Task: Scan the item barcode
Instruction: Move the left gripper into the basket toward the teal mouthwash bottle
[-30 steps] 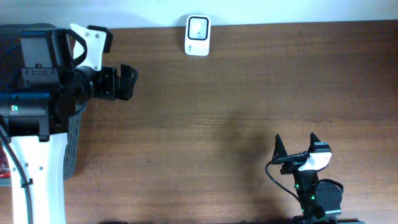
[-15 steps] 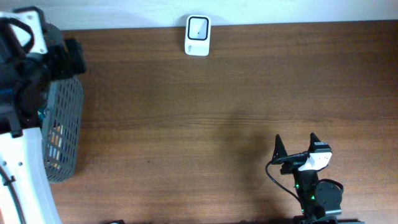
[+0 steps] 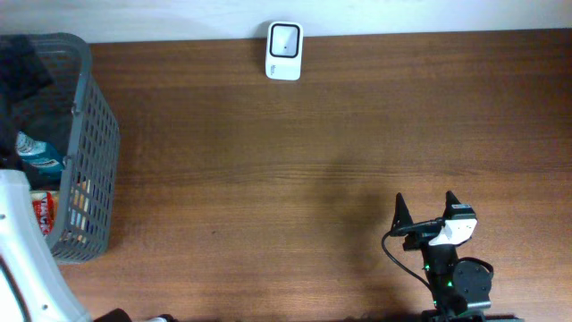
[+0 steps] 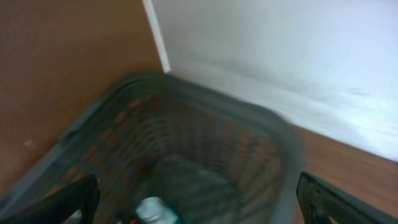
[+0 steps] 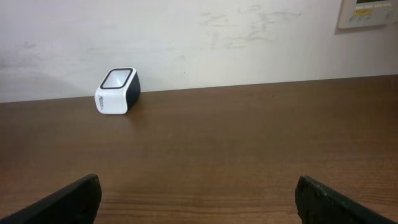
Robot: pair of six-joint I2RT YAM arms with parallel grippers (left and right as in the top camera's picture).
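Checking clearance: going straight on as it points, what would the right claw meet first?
Likely the wall: the table ahead of the right claw looks free, the scanner sitting left of its line.

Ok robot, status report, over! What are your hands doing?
Left gripper open, empty, above the basket. Right gripper open, empty. Items in the basket, none picked. Nothing between basket and scanner.

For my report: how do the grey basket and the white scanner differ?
The basket is open grey mesh; the scanner is a solid white box with a window. The basket stands at the left edge; the scanner sits at the far edge. The basket is much larger. Both rest on the brown table.
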